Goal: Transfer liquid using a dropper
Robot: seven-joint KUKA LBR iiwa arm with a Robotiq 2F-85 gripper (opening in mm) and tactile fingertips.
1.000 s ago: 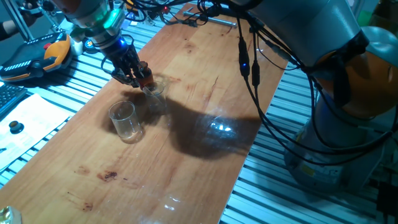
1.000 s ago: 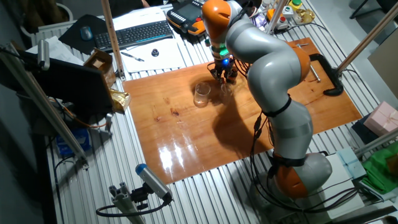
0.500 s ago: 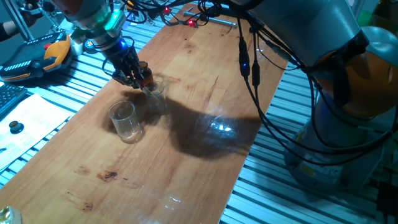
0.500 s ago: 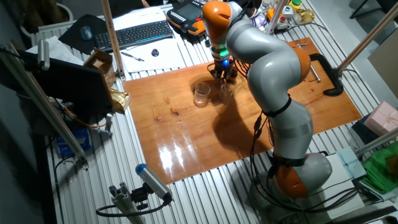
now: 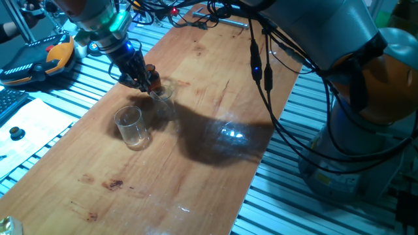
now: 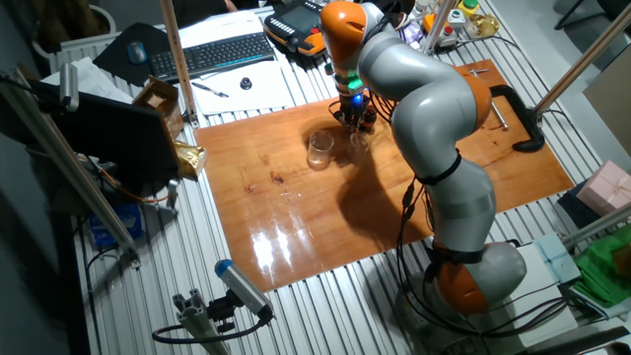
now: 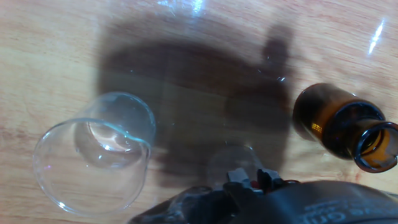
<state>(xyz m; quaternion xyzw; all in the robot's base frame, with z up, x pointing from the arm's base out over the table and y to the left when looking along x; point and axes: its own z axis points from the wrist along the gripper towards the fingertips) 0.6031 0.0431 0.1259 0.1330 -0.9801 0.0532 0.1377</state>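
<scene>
Standing on the wooden table [image 5: 215,163] were two clear beakers [image 5: 129,125] [image 5: 162,100] and one open amber bottle [image 7: 339,124]. The gripper [image 5: 145,81] hung over the second beaker; its fingers were slightly apart. The dropper was not discernible. A keyboard [image 6: 219,52] lay beyond.

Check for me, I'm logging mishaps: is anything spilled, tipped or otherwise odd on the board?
Nothing stands out. The near glass and the far glass stand upright. The amber bottle is open, with nothing leaking around it. The board shows no puddle; its bright patches look like lamp glare.
</scene>
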